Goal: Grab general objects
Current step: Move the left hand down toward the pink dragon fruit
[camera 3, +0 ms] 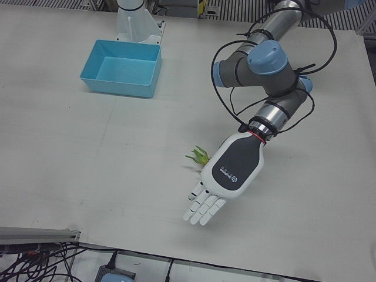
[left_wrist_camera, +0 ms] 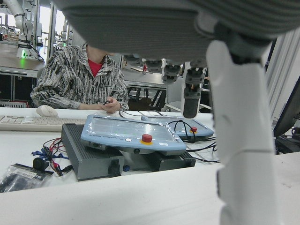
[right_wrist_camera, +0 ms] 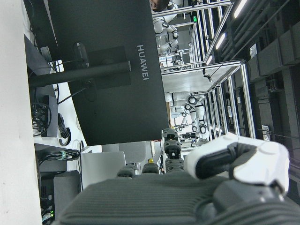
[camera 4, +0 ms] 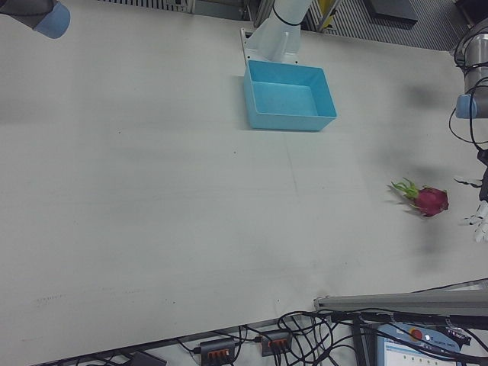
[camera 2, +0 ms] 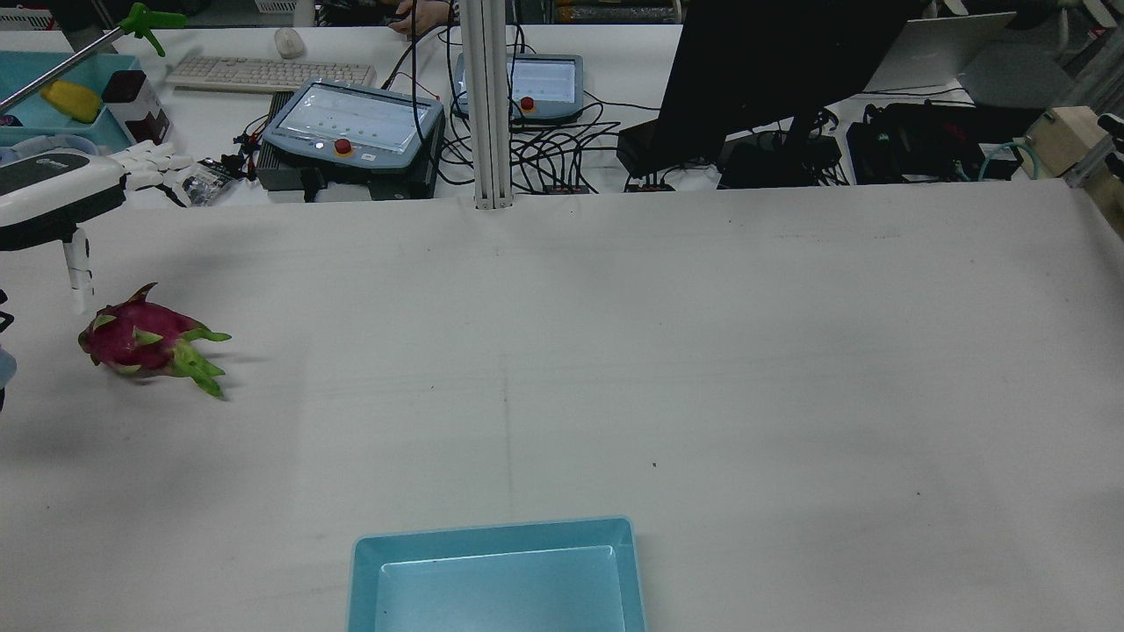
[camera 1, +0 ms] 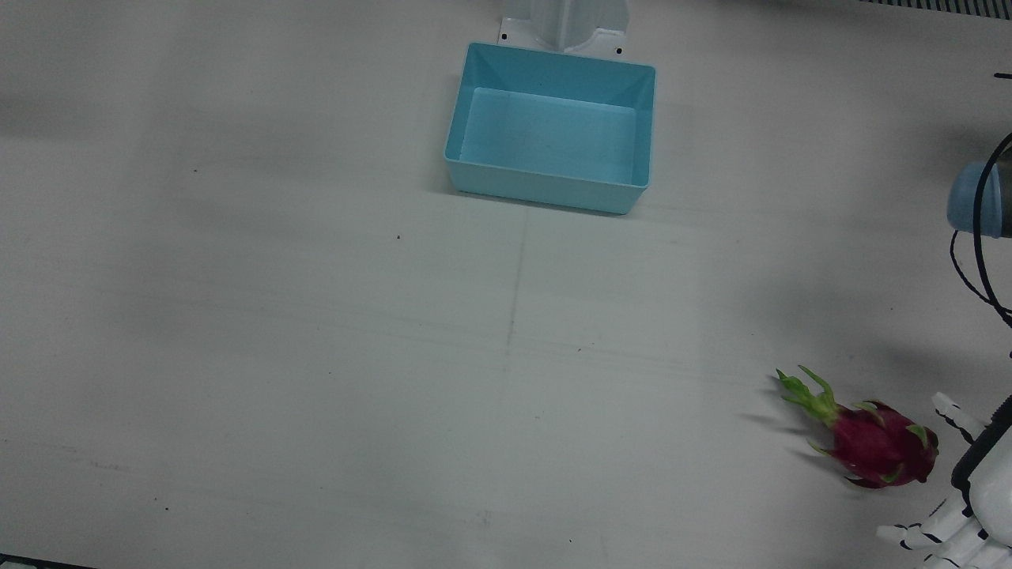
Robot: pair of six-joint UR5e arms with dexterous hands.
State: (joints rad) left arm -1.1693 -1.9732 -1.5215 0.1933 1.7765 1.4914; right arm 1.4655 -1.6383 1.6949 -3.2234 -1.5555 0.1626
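A magenta dragon fruit (camera 1: pixel 877 444) with green leaf tips lies on its side on the white table, near the operators' edge on the left arm's side (camera 2: pixel 145 341) (camera 4: pixel 427 200). My left hand (camera 3: pixel 229 173) hovers beside it, palm down, open with its fingers stretched out and holding nothing. In the left-front view it hides the fruit's body, leaving only the leaf tips (camera 3: pixel 198 156) showing. In the front view the left hand (camera 1: pixel 976 498) sits just right of the fruit. My right hand (right_wrist_camera: pixel 234 161) shows only in its own view, as a palm, a thumb and several fingertips.
A light blue empty bin (camera 1: pixel 545 190) stands by the pedestal at the table's middle (camera 2: pixel 496 529) (camera 3: pixel 120 89). Beyond the table's far edge are two control pendants (camera 2: pixel 351 123), a keyboard (camera 2: pixel 263 74), a dark monitor (camera 2: pixel 773 61) and a seated person (left_wrist_camera: pixel 79 79).
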